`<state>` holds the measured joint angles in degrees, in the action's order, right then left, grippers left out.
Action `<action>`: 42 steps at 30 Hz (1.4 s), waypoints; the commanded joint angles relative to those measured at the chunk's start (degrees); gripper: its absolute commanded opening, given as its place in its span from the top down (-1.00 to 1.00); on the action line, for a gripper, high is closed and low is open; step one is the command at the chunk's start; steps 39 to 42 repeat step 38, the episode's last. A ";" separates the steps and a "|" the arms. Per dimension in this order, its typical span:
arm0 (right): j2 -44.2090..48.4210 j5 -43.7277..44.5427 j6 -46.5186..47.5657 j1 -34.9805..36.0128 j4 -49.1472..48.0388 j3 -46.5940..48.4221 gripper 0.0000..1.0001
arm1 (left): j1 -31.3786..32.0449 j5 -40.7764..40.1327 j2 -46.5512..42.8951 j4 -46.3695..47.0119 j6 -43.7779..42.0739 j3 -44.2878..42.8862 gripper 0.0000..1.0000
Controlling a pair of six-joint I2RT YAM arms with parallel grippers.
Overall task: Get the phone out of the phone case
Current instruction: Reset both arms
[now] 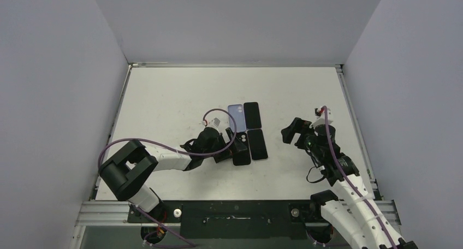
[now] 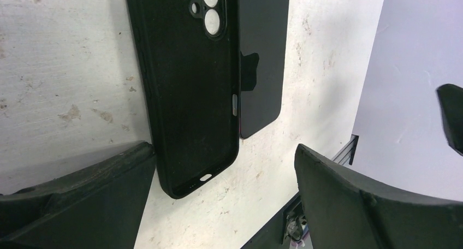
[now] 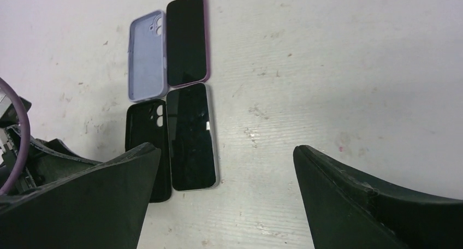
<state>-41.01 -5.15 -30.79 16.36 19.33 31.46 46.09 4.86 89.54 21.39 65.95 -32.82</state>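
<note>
Beside the empty black case [image 2: 188,96], the bare phone [image 2: 265,58]

Bright, even light, soft shadows on the table [image 1: 164,96], dull reflection on the phone [image 2: 262,41] (left wrist), all sharp

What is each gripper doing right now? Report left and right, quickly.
Left gripper: open, holding nothing; the black case lies beneath it, ungripped.
Right gripper: open, holding nothing.
</note>
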 commanded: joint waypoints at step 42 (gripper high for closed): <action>19.48 32.25 15.04 -0.33 11.97 18.13 -1.00 | -13.65 -49.04 -63.08 -35.95 -47.28 -7.80 -0.95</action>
